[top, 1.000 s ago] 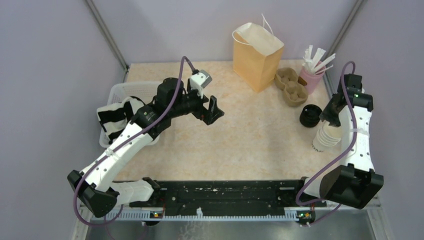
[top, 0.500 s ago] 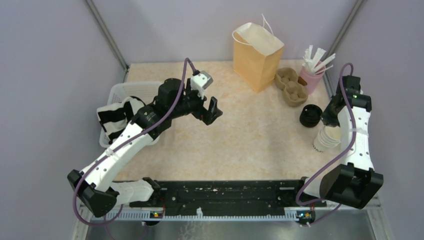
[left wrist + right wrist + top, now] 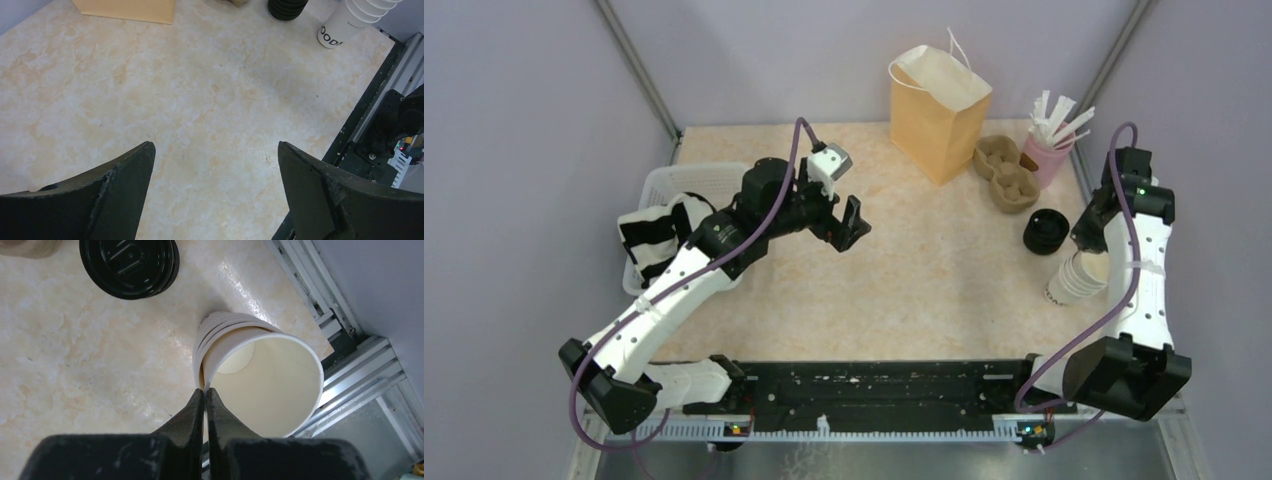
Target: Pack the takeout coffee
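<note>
Right gripper [image 3: 205, 392] is pinching the top lidless cup [image 3: 280, 385] by its rim, left gripper [image 3: 215, 146] is idling open; nested cups [image 3: 212, 324] below risk tagging along.

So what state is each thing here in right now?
Brown paper bag: upright, open.
Stack of lidless white paper cups: nested, top rim pinched.
Stack of round black plastic lids: on the table, off the cups.
Brown pulp cup carrier: empty.
Left gripper: open, empty.
Right gripper: shut on that stack's top rim.
</note>
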You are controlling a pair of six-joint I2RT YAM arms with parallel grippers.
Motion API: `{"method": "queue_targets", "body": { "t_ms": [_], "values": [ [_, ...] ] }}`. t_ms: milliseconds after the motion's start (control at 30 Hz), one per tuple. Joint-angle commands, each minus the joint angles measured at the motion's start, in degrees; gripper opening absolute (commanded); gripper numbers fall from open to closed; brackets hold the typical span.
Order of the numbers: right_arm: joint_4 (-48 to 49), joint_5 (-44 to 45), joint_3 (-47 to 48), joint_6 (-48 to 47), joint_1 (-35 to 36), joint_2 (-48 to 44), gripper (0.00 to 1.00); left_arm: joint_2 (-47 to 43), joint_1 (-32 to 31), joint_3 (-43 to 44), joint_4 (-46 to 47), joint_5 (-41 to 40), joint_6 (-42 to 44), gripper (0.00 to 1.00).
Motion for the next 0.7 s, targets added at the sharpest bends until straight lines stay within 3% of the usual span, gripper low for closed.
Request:
{"method": "queue_targets", "body": {
  "t_ms": [0, 267, 533, 667],
  "values": [
    [-2.06, 2.96, 5.19, -0.48, 0.08, -1.72, 0.0, 0.02, -0.69, 1.46, 1.8, -0.07, 0.69, 0.98],
    [-8.76, 10.75, 12.85, 1.24, 7.49, 0.12, 0.0, -0.62, -0.88, 1.34, 1.67, 0.04, 0.68, 0.99],
    [-18.88, 19.31, 29.14, 3.61, 15.33, 4.76, 0.0, -0.73, -0.88, 1.82, 1.39, -0.09, 0.76, 0.98],
    [-18.93, 20.68, 36.46, 3.28, 28.73, 8.17, 0.0, -0.83, -0.88, 2.34, 0.98, -0.77, 0.86, 0.98]
  ]
}}
